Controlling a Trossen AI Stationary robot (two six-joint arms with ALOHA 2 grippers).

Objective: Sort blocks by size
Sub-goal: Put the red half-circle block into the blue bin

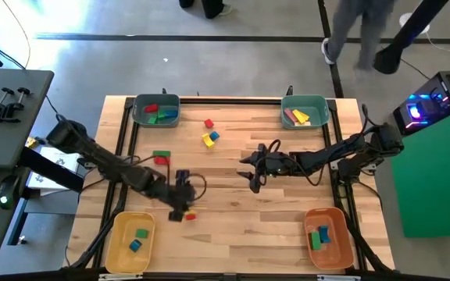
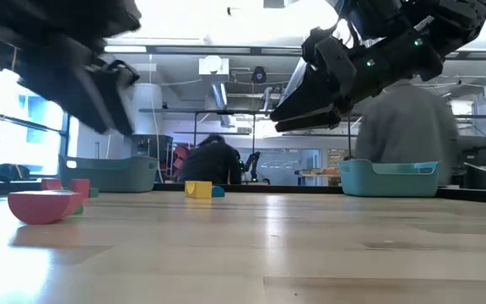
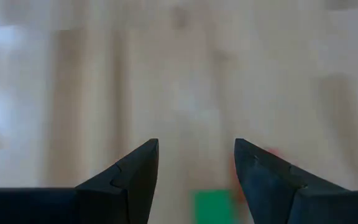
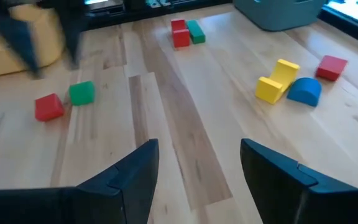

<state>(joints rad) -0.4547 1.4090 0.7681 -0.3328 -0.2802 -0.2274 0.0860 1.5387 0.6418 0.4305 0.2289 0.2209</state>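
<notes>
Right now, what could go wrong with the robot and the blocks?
The left pincer hangs open right over a small green block and a red block lying close together, so it might grab both or knock one away. The right pincer is open over bare table, and a sweep toward the yellow block and blue block could scatter them.

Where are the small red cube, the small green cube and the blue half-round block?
small red cube (image 4: 48, 107), right wrist view, front face.
small green cube (image 4: 81, 93), right wrist view, front face.
blue half-round block (image 4: 304, 91), right wrist view, curved top.
</notes>
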